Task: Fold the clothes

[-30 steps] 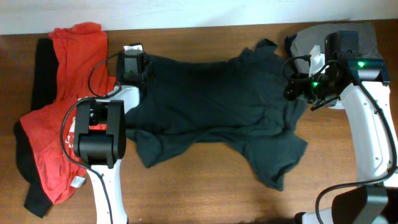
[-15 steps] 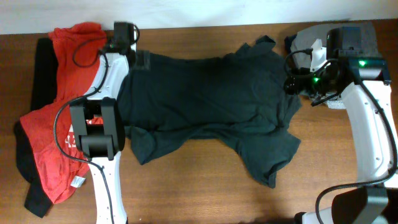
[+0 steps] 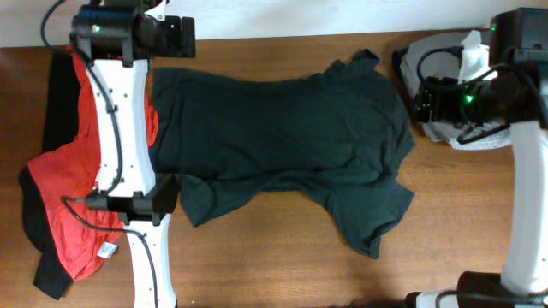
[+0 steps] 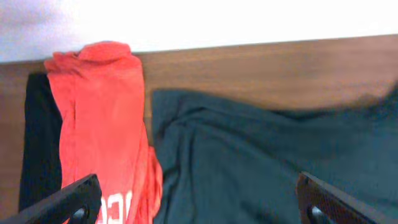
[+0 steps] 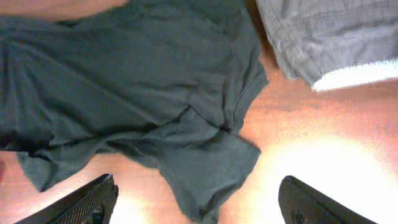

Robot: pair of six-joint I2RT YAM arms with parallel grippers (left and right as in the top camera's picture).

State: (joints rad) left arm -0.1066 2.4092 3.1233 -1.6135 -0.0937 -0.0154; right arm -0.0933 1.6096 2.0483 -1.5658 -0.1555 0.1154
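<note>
The clothes lie on the wooden table. A dark-green T-shirt [image 3: 282, 141] is spread across the middle, its lower part rumpled and one sleeve [image 3: 377, 214] pointing to the front right. A red T-shirt with white print [image 3: 64, 214] is heaped at the left. My left gripper [image 3: 181, 37] hangs high over the shirt's back left corner. In the left wrist view it [image 4: 199, 208] is open and empty above the dark-green T-shirt [image 4: 267, 168] and the red one [image 4: 99, 124]. My right gripper [image 3: 425, 101] hovers open off the shirt's right edge, holding nothing.
A grey garment with a pale hem [image 3: 445, 60] [image 5: 329, 37] lies at the back right under the right arm. A black garment [image 3: 56, 94] lies under the red one at the left. The left arm's elbow hangs at the shirt's front left edge.
My left gripper opened, let go of the shirt's back left corner and rose toward the back left. The right gripper rose higher and drew right. The shirt lies flatter.
</note>
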